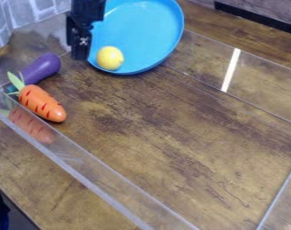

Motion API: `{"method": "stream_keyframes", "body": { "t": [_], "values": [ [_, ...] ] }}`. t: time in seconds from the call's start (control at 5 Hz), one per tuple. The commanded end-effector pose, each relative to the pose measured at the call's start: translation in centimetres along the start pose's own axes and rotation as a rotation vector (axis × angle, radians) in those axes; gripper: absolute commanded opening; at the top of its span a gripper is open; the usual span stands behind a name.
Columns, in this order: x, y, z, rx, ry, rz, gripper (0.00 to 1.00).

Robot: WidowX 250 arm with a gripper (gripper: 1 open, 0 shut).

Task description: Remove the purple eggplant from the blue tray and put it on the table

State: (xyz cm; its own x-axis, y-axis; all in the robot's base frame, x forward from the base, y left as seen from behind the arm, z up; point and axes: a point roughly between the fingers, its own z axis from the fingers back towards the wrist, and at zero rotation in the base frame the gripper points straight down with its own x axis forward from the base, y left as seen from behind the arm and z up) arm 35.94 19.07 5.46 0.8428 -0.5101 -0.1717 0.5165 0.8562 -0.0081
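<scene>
The purple eggplant (40, 67) lies on the table (160, 126) at the left, outside the blue tray (154, 22) and a short way from its rim. My black gripper (78, 45) hangs pointing down at the tray's left edge, up and to the right of the eggplant and apart from it. Its jaws stand open with nothing between them. A yellow lemon (110, 57) rests inside the tray near its front rim, just right of the gripper.
An orange carrot (42, 103) with a green top lies just in front of the eggplant at the left edge. Clear acrylic edging (76, 162) runs along the table's left and front sides. A bright glare streak (232, 67) marks the wood at right.
</scene>
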Motion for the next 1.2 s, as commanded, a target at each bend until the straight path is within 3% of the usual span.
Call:
{"method": "stream_keyframes", "body": {
  "t": [0.0, 0.2, 1.0],
  "values": [
    [1.0, 0.7, 3.4, 0.084, -0.054, 0.008, 1.00],
    [1.7, 0.5, 3.4, 0.097, -0.056, -0.002, 1.00],
    [2.2, 2.0, 2.6, 0.105, -0.058, 0.008, 1.00]
  ]
}}
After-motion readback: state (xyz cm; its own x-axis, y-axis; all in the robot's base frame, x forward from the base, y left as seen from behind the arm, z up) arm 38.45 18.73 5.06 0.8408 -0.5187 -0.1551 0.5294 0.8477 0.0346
